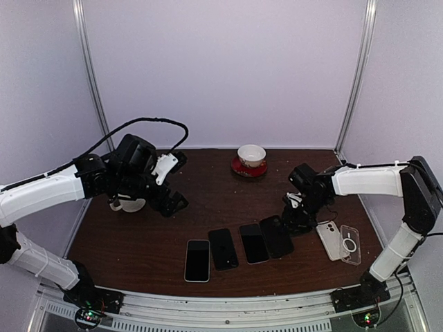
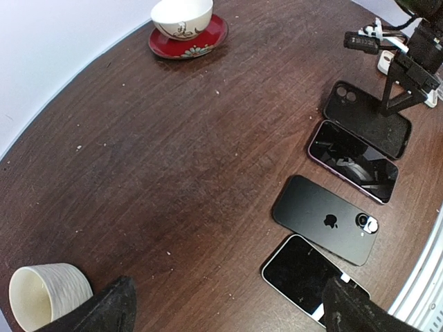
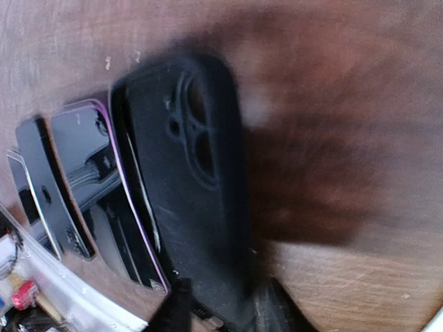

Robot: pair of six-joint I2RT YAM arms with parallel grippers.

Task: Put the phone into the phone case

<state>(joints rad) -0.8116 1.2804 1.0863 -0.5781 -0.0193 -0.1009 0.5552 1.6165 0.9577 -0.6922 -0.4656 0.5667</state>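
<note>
Right end effector (image 3: 225, 306) is placed astride one end of the case (image 3: 187, 173), fingers slightly apart, grip not discernible; the phone (image 3: 84, 158) lies alongside, axes parallel.

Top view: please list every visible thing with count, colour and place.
table: one, dark brown
bowl: one, white, on the saucer
saucer: one, red, far centre
cup: one, white, left side
white-edged phone: one, screen up, left end of near row
black phone: one, back up, second in row
purple-edged phone: one, screen up, third
black phone case: one, right end of row
pale phone: one, right of row
clear case: one, transparent, beside pale phone
left claw: one, black, open, near cup
right claw: one, black, at black phone case, grip unclear
</note>
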